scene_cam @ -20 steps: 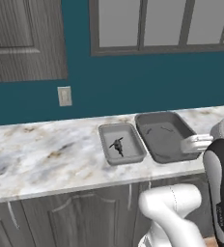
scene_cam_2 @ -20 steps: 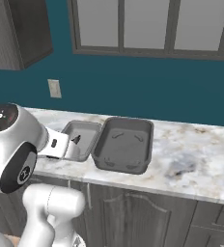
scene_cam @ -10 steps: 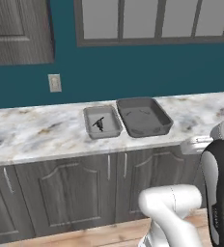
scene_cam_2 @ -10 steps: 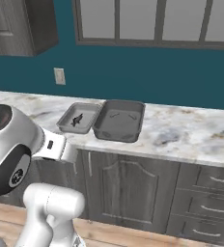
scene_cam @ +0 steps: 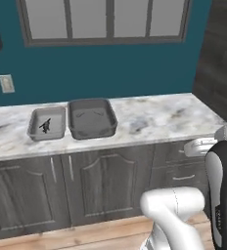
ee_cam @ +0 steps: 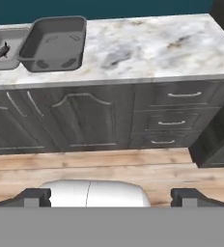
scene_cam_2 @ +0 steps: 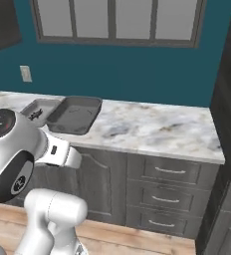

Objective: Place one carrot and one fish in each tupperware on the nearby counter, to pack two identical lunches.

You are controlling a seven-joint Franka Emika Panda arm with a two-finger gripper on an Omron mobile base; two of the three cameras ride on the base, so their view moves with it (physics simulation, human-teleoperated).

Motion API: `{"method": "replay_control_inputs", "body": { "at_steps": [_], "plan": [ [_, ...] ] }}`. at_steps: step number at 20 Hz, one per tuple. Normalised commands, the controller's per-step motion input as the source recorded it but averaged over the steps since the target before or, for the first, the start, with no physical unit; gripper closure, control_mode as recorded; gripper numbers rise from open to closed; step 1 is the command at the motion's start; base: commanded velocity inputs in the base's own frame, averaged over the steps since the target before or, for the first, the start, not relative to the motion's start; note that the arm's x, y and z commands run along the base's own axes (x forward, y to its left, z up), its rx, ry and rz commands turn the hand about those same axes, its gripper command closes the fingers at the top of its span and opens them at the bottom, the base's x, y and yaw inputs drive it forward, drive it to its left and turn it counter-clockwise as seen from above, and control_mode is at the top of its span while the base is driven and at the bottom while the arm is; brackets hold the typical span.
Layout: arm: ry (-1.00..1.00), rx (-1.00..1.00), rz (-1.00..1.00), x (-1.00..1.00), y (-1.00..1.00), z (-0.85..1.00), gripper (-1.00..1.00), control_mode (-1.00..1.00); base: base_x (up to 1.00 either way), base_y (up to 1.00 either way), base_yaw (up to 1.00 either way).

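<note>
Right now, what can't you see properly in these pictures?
- The small dark thing in the smaller tupperware: too tiny in the left base view to tell what it is.
- That tray in the right base view: partly hidden behind the robot's white body.
- In the hand view, the tray's left side is cut off by the edge.
- The larger tupperware looks empty.

Small tupperware (scene_cam: 48,123) left of larger tupperware (scene_cam: 91,118)
</note>
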Motion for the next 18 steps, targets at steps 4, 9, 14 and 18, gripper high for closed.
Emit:
{"method": "replay_control_inputs", "body": {
  "at_steps": [4, 9, 14, 18],
  "plan": [
    [0.0, 0.0, 0.0, 0.0, 0.0, 0.0, -1.0, 1.0, -0.24, -1.0, 0.0],
    [0.0, 0.0, 0.0, 0.0, 0.0, 0.0, -1.0, 1.0, -0.14, -1.0, 0.0],
    [0.0, 0.0, 0.0, 0.0, 0.0, 0.0, -1.0, 1.0, -0.14, -1.0, 0.0],
    [0.0, 0.0, 0.0, 0.0, 0.0, 0.0, -1.0, 1.0, -0.13, -1.0, 0.0]
  ]
}}
